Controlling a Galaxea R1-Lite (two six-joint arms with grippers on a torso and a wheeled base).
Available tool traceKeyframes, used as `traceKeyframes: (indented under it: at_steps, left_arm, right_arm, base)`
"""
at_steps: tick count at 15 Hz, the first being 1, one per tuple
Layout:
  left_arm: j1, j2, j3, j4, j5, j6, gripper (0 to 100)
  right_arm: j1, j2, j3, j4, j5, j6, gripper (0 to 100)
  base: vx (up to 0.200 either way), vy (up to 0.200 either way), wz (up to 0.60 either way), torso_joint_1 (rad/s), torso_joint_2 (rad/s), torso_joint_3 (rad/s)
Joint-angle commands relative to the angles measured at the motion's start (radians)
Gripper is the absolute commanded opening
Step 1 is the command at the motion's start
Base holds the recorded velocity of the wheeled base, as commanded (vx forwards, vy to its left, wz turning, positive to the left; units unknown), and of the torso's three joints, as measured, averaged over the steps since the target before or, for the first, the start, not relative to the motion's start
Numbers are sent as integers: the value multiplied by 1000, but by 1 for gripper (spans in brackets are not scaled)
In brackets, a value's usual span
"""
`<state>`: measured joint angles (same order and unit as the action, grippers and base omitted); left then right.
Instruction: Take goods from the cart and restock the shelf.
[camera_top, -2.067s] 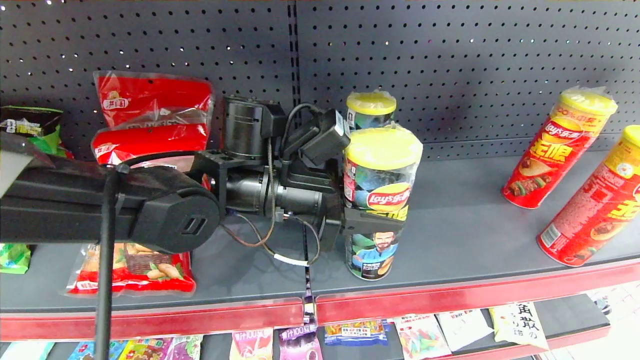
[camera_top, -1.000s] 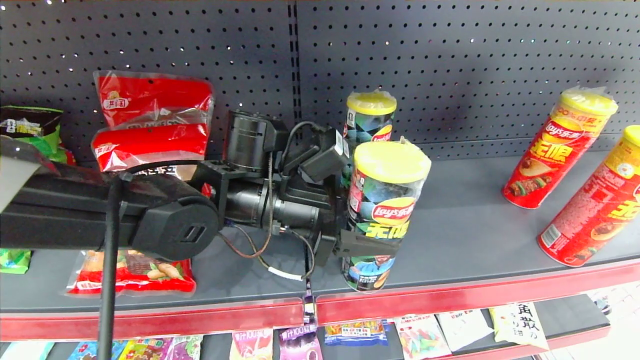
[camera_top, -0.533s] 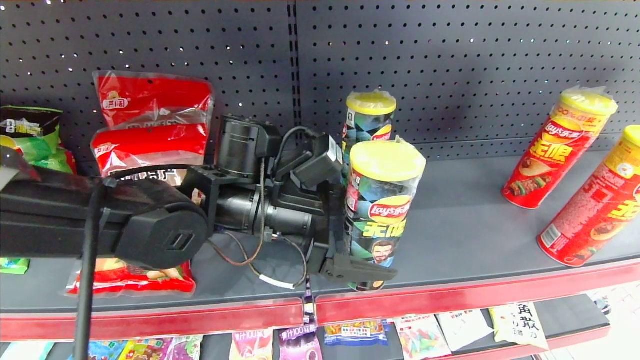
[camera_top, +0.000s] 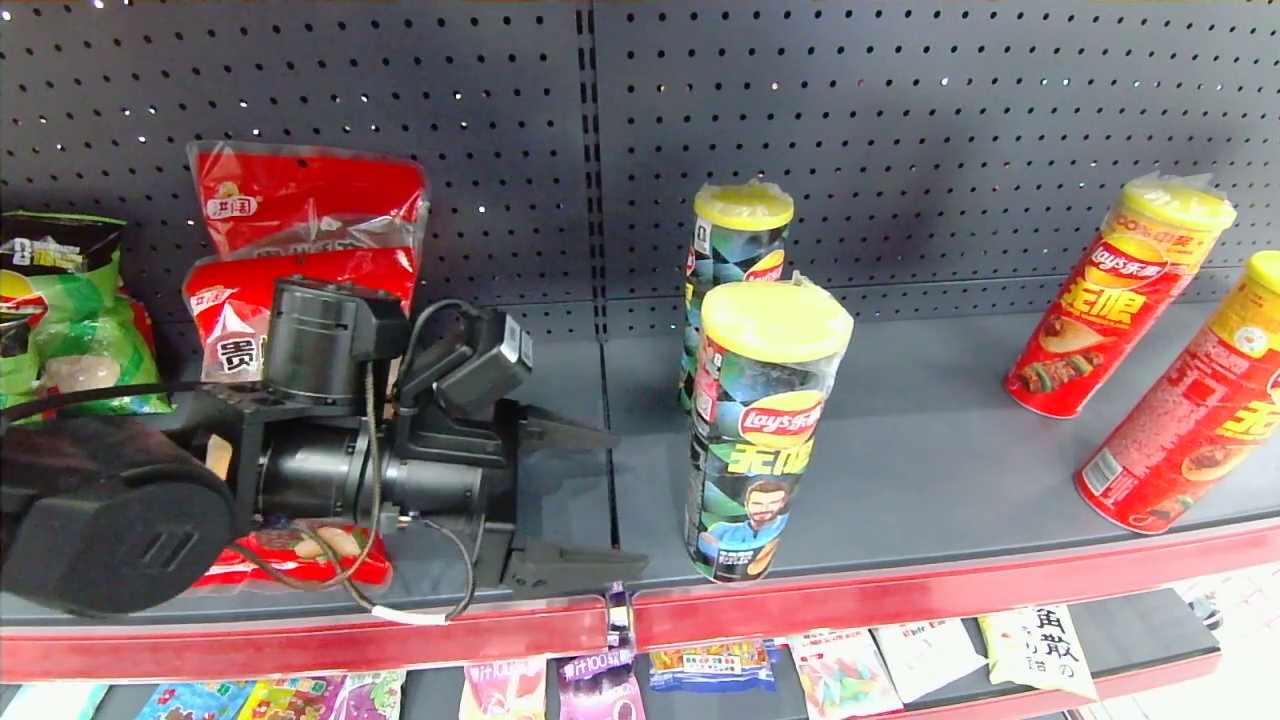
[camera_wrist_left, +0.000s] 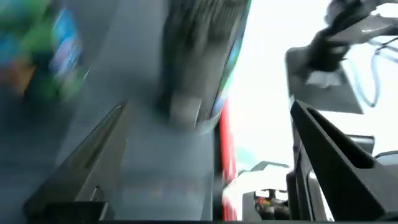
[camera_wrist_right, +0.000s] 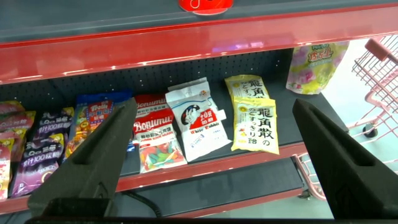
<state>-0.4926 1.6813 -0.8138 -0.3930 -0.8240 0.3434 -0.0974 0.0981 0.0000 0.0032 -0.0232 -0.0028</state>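
Bright, even light covers the bowed shelf (camera_top: 930, 450); the left wrist view is smeared, with white glare.

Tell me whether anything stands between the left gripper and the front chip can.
Nothing visible does. The left gripper, jaws open, sits beside the front chip can, with only bare shelf between them.

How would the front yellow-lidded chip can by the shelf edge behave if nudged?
The front can is tall, narrow and upright, so a high push would probably tip it. It stands near the red shelf lip, so it might fall forward. Once down, its round wall would likely roll.
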Motion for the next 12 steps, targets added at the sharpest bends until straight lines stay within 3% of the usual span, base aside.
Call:
traceKeyframes:
  at_steps: [1,5,12]
  left_arm:
    - [12,-86,65,23,111,-38,100]
    - [-83,-55,42,77,290,-53,100]
    - [-109,37,-38,82,312,-53,100]
  right_arm:
    - [-1,2,0,0,0,0,100]
    - [1,2,0,0,0,0,100]
    - [1,2,0,0,0,0,100]
  base:
    - [0,0,0,0,0,0]
    - [0,0,0,0,0,0]
    - [0,0,0,0,0,0]
